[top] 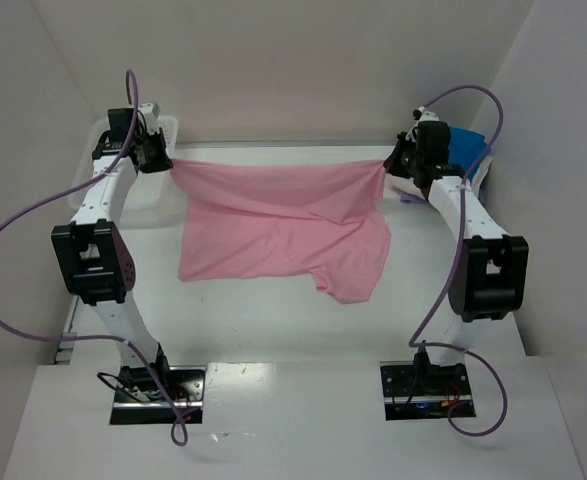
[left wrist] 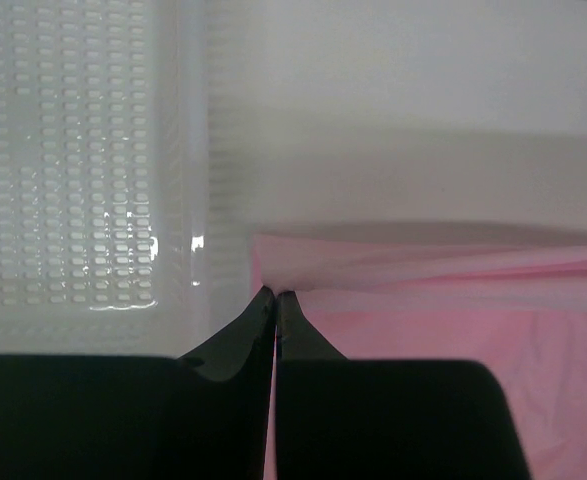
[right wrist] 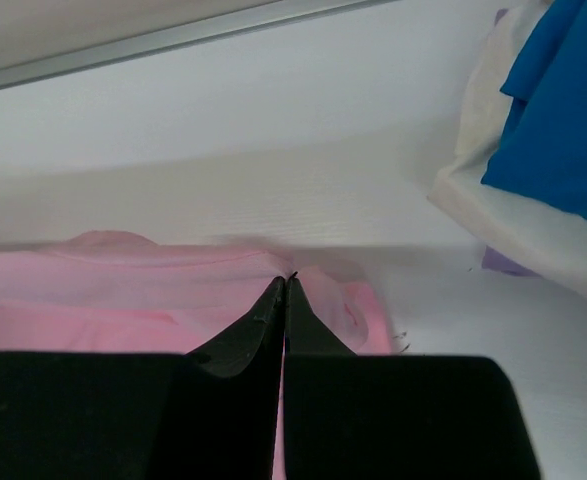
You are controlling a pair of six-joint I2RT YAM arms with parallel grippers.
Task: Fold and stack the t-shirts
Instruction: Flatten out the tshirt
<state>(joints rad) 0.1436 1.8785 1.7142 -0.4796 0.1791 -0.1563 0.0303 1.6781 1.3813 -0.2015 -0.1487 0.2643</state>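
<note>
As left gripper (left wrist: 276, 295) and right gripper (right wrist: 285, 280) clamp, pink t-shirt (top: 283, 225) stretches — crosswise.

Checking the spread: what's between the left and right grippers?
The pink t-shirt, its far edge stretched from the left gripper to the right gripper, both shut on it. Nothing else spans that gap. Clearest in the top external view.

left arm (top: 98, 250), right arm (top: 485, 268): white links, black joint housings | cables (top: 463, 89): purple | fingers (left wrist: 238, 340): black, tapered | bases (top: 191, 386): black plates
</note>
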